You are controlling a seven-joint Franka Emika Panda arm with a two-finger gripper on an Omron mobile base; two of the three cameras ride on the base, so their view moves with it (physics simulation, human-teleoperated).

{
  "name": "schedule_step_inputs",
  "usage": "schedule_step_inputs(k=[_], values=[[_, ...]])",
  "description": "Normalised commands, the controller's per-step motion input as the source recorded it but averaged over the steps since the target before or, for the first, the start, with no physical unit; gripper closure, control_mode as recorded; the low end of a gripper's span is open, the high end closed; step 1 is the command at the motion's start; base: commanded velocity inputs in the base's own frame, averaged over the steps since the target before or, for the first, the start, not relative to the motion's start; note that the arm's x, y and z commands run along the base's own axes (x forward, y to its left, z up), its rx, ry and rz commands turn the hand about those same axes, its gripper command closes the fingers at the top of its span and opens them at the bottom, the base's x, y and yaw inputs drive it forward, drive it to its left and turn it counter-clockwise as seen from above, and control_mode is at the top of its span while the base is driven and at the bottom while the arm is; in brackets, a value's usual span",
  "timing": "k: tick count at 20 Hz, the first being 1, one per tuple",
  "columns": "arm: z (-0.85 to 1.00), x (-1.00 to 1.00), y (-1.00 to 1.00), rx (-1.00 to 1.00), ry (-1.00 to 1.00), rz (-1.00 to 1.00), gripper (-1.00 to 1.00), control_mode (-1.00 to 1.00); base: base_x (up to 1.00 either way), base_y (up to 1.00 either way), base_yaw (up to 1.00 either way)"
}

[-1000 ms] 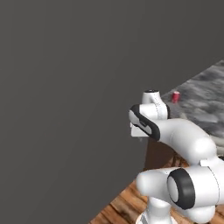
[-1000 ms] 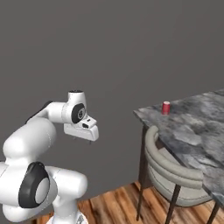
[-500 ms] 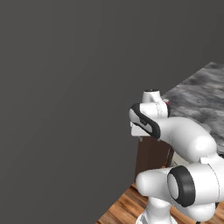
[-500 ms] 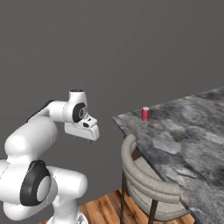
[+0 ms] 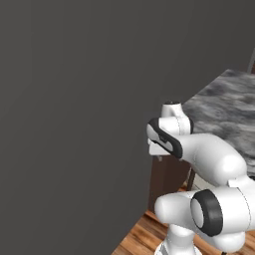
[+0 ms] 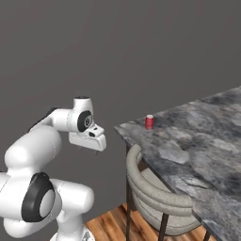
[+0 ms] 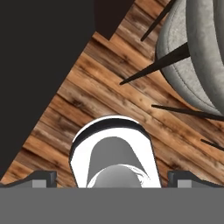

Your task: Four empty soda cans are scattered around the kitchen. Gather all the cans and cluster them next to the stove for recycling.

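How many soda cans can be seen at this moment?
1. A single red soda can stands upright near the corner of the grey marble table, above the grey chair. The other cans may lie outside these views.

The left base view looks from behind the arm (image 5: 199,154), which fills its lower right, toward a dark wall (image 5: 74,99), with the marble table (image 5: 224,114) at the right edge. The right base view faces the same table (image 6: 197,141) from the other side (arm lower left). The hand view looks straight down, close, at the plank floor (image 7: 109,92) and a chair (image 7: 192,48).
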Motion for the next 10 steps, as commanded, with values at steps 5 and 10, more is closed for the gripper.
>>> schedule_step_inputs(k=[5, 10], values=[[0.00, 0.00, 0.00, 0.00, 0.00, 0.00, -1.00, 1.00, 0.02, 0.00, -0.01], [0.00, 0.00, 0.00, 0.00, 0.00, 0.00, -1.00, 1.00, 0.04, 0.00, 0.00]])
